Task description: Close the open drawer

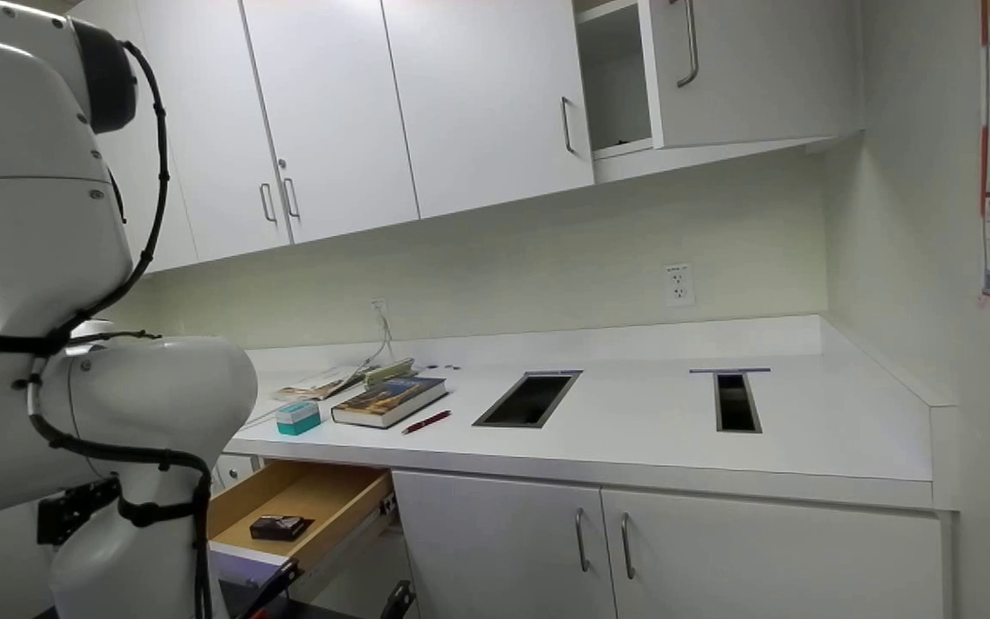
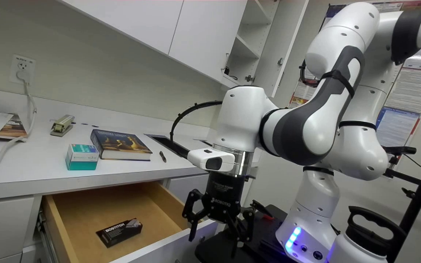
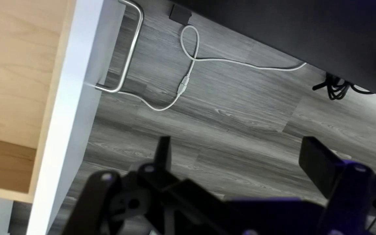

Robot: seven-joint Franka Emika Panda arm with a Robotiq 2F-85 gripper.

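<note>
The drawer (image 2: 101, 204) stands pulled out below the counter, with a tan wooden interior and white front panel (image 3: 67, 107). It also shows in an exterior view (image 1: 323, 497), partly behind the arm. A slim metal handle (image 3: 131, 52) sticks out from the front in the wrist view. A small black Bostitch box (image 2: 120, 232) lies inside the drawer. My gripper (image 2: 216, 237) points down just outside the front panel. In the wrist view the gripper (image 3: 237, 153) is open and empty, its fingers apart over the floor. The front panel is to their left, with a visible gap.
The counter (image 2: 31, 175) above holds a book (image 2: 122, 144), a teal and white box (image 2: 82, 157) and a stapler (image 2: 62, 125). A dark platform (image 3: 289, 32) lies opposite the drawer front. A white cable (image 3: 220, 60) lies on the floor. An upper cabinet door (image 1: 761, 77) hangs open.
</note>
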